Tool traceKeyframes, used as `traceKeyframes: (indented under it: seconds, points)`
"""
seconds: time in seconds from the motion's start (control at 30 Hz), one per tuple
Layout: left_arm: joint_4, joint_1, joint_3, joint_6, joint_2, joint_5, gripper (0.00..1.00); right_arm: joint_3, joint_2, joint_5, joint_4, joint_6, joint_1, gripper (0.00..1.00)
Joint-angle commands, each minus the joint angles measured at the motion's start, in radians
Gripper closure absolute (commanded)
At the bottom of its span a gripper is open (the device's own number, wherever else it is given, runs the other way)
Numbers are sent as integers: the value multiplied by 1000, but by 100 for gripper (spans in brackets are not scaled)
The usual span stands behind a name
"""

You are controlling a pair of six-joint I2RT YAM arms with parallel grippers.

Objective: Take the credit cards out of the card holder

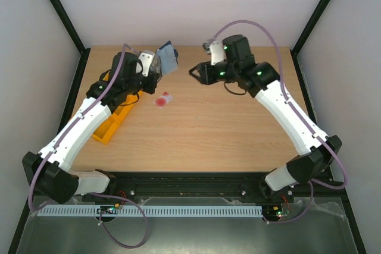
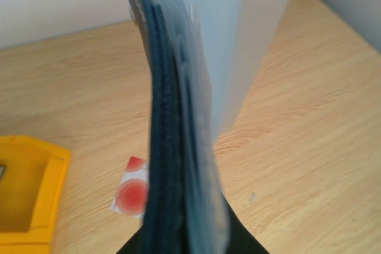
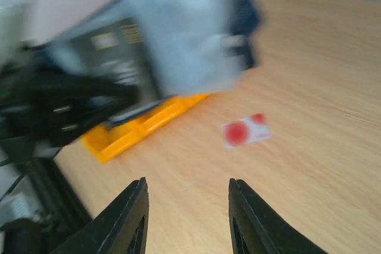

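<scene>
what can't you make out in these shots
Card holder pockets: edge-on in the left wrist view, motion-blurred in the right wrist view, tiny from the top; whether any card is inside is unclear.
Left hand fingertips: hidden behind the holder.
Orange tray contents: covered by the left arm from the top, cut off by the left wrist view's edge.
White card print: too small.

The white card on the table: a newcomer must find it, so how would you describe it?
On the wooden table, look just right of the orange tray. The card lies flat on bare wood there, alone: small, white, with a red round mark.
</scene>
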Motion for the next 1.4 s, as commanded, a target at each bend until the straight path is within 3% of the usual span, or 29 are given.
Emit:
traceKeyframes:
  seconds: [0.0, 0.1, 0.23, 0.4, 0.53, 0.8, 1.17, 1.37]
  points:
    - [1, -32, 2, -28, 20, -144, 98, -36, -38, -165, 210, 24, 156, 63]
    - [15, -32, 19, -47, 22, -4, 98, -182, -67, -322, 506, 166, 168, 68]
    - [41, -30, 33, -60, 7, 199, 98, -268, -79, -322, 722, 233, 168, 72]
    - [79, -13, 30, -88, -11, 453, 98, -275, -56, -302, 720, 240, 129, 82]
    - [143, -6, -3, -96, -45, 606, 98, -329, -74, -357, 804, 296, 56, 83]
    - [234, 9, -56, -101, -96, 695, 98, -309, -117, -401, 601, 129, 14, 83]
    - [362, 11, -108, -110, -137, 785, 98, -330, -107, -480, 551, 130, 10, 78]
    - [365, 11, -118, -73, -154, 794, 98, -320, -140, -470, 472, 28, 10, 74]
